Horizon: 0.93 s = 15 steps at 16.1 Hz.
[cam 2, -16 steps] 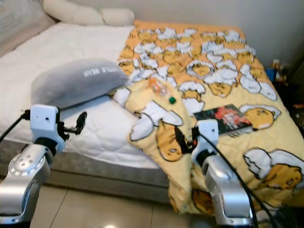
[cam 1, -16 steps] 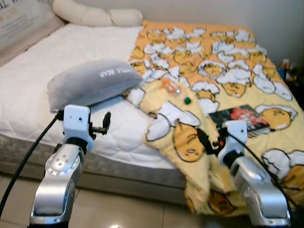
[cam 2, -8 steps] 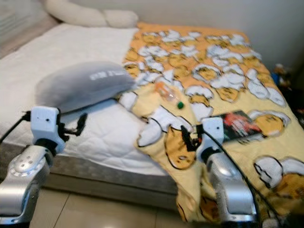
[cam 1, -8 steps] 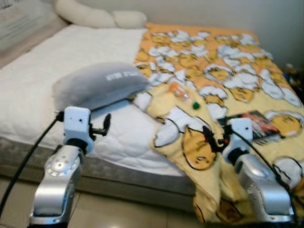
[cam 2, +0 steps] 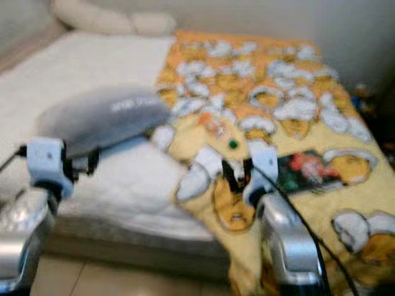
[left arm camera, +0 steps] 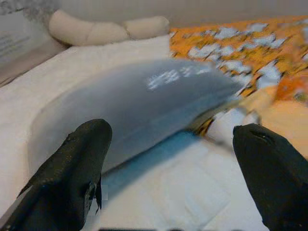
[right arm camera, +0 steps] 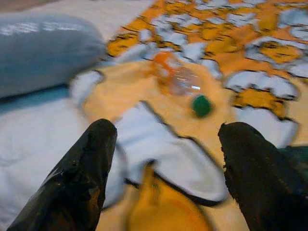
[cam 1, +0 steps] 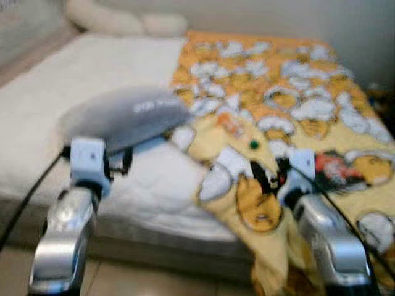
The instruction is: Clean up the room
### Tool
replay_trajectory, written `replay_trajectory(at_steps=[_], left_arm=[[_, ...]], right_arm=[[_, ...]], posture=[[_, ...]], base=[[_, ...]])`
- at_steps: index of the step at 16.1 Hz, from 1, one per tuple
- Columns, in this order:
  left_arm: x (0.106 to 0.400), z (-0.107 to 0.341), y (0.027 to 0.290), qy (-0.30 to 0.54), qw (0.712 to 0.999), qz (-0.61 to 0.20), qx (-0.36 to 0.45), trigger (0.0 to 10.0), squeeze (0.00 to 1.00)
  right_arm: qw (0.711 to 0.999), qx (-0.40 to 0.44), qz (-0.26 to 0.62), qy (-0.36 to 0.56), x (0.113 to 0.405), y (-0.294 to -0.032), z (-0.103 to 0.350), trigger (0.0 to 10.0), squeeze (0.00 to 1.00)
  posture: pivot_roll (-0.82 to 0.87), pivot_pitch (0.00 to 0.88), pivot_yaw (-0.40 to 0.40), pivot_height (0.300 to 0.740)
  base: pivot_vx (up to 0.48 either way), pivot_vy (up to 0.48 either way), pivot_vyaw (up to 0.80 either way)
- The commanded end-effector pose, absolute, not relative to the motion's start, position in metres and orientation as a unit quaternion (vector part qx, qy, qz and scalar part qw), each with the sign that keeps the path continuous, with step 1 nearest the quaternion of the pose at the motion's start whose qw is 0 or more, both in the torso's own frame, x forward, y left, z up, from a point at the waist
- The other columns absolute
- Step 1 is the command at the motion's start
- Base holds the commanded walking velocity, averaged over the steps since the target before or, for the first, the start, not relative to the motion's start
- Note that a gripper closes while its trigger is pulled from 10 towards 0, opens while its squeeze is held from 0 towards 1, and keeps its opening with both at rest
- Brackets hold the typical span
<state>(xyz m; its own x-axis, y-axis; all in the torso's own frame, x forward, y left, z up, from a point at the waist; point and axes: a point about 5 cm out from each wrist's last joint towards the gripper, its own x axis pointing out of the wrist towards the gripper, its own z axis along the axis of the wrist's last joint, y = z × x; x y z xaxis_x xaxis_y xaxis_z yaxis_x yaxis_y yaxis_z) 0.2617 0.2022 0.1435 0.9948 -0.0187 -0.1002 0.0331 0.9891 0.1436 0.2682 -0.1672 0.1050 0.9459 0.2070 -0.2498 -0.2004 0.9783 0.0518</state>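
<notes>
Currently: plastic bottle (right arm camera: 182,81) lying on the yellow blanket (cam 1: 321,80) mid-bed, beside the grey pillow (left arm camera: 139,106). Right gripper (right arm camera: 163,168) spread wide, empty, aimed at it, seemingly approaching; left gripper (left arm camera: 168,163) likewise wide, empty.

Clear bottle (right arm camera: 180,79) flat on blanket (cam 1: 321,80)

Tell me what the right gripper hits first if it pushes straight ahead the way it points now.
Most likely the plastic bottle with the green cap, lying on the yellow blanket. The right gripper is open and aims along the blanket toward it. The frames are blurred, so a raised blanket fold might touch the fingers first.
</notes>
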Motion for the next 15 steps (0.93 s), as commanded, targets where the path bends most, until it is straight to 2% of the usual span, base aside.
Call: replay_trajectory(at_steps=[1, 15], left_arm=[[0.2628, 0.1434, 0.1952, 0.049, 0.996, -0.030, 0.072, 10.0, 0.00], [0.2646, 0.1417, 0.1922, 0.049, 0.995, -0.040, 0.077, 10.0, 0.00]], right_arm=[[0.988, 0.012, 0.091, 0.127, 0.2689, -0.1746, 0.1069, 10.0, 0.00], [0.988, 0.008, 0.088, 0.130, 0.2711, -0.1771, 0.1052, 10.0, 0.00]], posture=[[-0.11, 0.000, -0.002, 0.740], [-0.12, 0.000, 0.000, 0.740]], base=[[0.277, 0.000, 0.00], [0.279, 0.000, 0.00]])
